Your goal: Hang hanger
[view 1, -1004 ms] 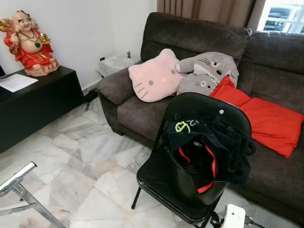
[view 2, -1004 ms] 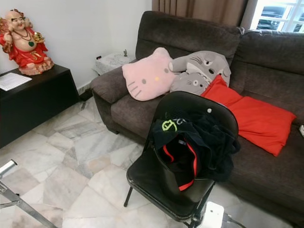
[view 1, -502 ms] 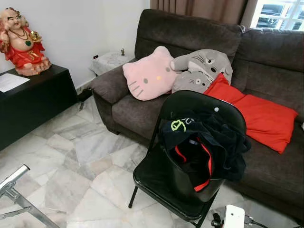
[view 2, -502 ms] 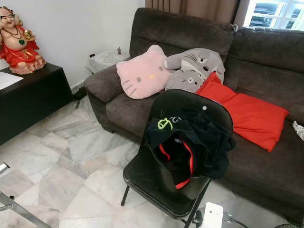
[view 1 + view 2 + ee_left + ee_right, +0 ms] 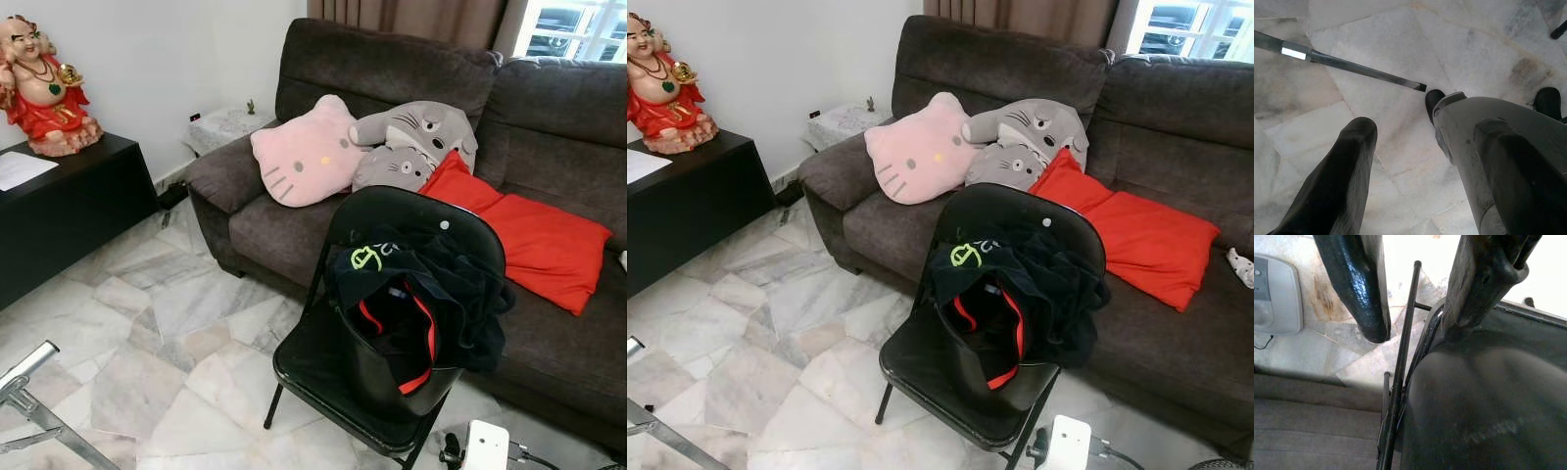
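Marble tiles run up to a dark sofa (image 5: 558, 127), with a black folding chair (image 5: 323, 367) in front, a black-and-red jacket (image 5: 421, 304) heaped on it. I can't spot a hanger. Left gripper (image 5: 1420, 171) and right gripper (image 5: 1415, 298) hang spread, holding nothing. Seemingly searching; next, locate the hanger.

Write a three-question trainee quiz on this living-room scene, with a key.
1. True or false: the dark jacket lies on the sofa cushions.
2. Which plush leans nearest the sofa's armrest: A the grey one, B the pink cat-face one, C the red pillow?
3. Fill in: the red-robed statue stands on a black ____.

Key:
1. False, it is draped over the black folding chair.
2. B.
3. Cabinet.
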Controlling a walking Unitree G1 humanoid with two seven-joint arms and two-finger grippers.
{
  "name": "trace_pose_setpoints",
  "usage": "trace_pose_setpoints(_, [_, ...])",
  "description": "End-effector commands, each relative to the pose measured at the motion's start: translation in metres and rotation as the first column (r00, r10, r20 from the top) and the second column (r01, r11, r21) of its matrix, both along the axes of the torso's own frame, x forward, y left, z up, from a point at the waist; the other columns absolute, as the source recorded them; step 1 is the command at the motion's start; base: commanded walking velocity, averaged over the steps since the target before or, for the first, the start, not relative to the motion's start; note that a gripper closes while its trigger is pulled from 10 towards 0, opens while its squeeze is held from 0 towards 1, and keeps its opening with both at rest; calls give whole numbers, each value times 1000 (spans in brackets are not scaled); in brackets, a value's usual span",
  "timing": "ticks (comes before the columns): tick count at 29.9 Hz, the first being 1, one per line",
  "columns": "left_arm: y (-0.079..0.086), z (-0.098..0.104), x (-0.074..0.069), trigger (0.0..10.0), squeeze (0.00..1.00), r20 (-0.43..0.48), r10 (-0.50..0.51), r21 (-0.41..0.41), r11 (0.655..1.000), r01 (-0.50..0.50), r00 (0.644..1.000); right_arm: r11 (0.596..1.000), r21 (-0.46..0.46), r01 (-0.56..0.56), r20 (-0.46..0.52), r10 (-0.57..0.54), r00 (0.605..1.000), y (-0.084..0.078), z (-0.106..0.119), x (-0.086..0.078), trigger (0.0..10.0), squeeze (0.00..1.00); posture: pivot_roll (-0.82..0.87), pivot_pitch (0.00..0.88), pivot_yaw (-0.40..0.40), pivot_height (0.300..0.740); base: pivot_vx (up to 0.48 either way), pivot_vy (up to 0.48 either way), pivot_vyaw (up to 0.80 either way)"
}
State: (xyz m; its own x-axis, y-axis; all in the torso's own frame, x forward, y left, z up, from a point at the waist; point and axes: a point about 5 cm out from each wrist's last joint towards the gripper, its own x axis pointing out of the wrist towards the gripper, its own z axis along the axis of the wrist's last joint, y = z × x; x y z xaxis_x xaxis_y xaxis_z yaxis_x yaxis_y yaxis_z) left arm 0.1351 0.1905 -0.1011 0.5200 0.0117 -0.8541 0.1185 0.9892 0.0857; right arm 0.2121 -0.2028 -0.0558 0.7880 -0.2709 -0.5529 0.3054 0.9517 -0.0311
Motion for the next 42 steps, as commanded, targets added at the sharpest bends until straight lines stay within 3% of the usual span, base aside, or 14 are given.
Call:
trace_pose_setpoints(1, [-8, -6, -13, 10000, 0, -57, -32, -22, 999, 30, 998, 1000, -20, 15, 17, -14, 1000, -1, 1, 0, 10000, 0, -95, 9, -15, 740, 0, 0, 0])
trace_pose_setpoints(6, [-8, -6, -13, 10000, 0, -61, -34, -20, 999, 33, 998, 988, -60, 141, 27, -139, 990, -6, 1, -6, 10000, 0, -114, 10, -6, 740, 0, 0, 0])
trace_pose_setpoints(7, [-8, -6, -13, 10000, 0, -63, -40, -20, 999, 39, 997, 963, -118, 241, 212, -213, 954, -27, 25, -5, 10000, 0, -119, 6, -4, 740, 0, 0, 0])
trace_pose_setpoints(8, [-8, -6, -13, 10000, 0, -64, -43, -19, 999, 42, 997, 944, -152, 293, 324, -233, 917, -37, 45, -9, 10000, 0, -119, 6, -4, 740, 0, 0, 0])
trace_pose_setpoints(10, [-9, -6, -13, 10000, 0, -64, -46, -19, 999, 45, 997, 887, -213, 409, 440, -287, 851, -54, 78, -20, 10000, 0, -115, 2, -4, 740, 0, 0, 0])
trace_pose_setpoints(19, [-8, -5, -11, 10000, 0, -55, -44, -16, 999, 43, 998, 841, -244, 483, 522, -306, 796, -68, 113, -16, 10000, 0, -113, 5, -3, 740, 0, 0, 0])
trace_pose_setpoints(24, [-6, -5, -10, 10000, 0, -53, -42, -13, 999, 41, 998, 868, -316, 382, 547, -162, 821, -61, 136, -1, 10000, 0, -115, 16, 5, 740, 0, 0, 0])
trace_pose_setpoints(26, [-5, -4, -9, 10000, 0, -54, -42, -11, 999, 41, 998, 891, -360, 276, 599, -6, 800, -50, 159, 17, 10000, 0, -114, 18, 4, 740, 0, 0, 0])
trace_pose_setpoints(30, [-4, -4, -8, 10000, 0, -52, -37, -10, 999, 37, 998, 926, -312, 212, 632, 35, 774, -39, 172, 25, 10000, 0, -113, 24, 5, 740, 0, 0, 0])
trace_pose_setpoints(31, [-4, -4, -8, 10000, 0, -52, -37, -10, 999, 37, 998, 928, -311, 207, 630, 38, 776, -39, 173, 26, 10000, 0, -113, 24, 5, 740, 0, 0, 0])
trace_pose_setpoints(33, [-4, -4, -7, 10000, 0, -50, -39, -10, 999, 38, 998, 953, -295, 70, 595, 126, 794, -28, 174, 29, 10000, 0, -116, 31, 9, 740, 0, 0, 0])
trace_pose_setpoints(38, [-4, -3, -6, 10000, 0, -49, -40, -9, 999, 40, 998, 968, -250, -39, 548, 175, 818, -23, 172, 31, 10000, 0, -118, 36, 11, 740, 0, 0, 0])
trace_pose_setpoints(39, [-4, -3, -6, 10000, 0, -49, -41, -9, 999, 40, 998, 958, -273, -92, 489, 221, 844, -23, 168, 32, 10000, 0, -118, 35, 12, 740, 0, 0, 0])
trace_pose_setpoints(42, [-3, -3, -6, 10000, 0, -48, -41, -9, 999, 41, 998, 964, -245, -106, 477, 215, 852, -25, 168, 33, 10000, 12, -116, 37, 12, 740, 0, 0, 0])
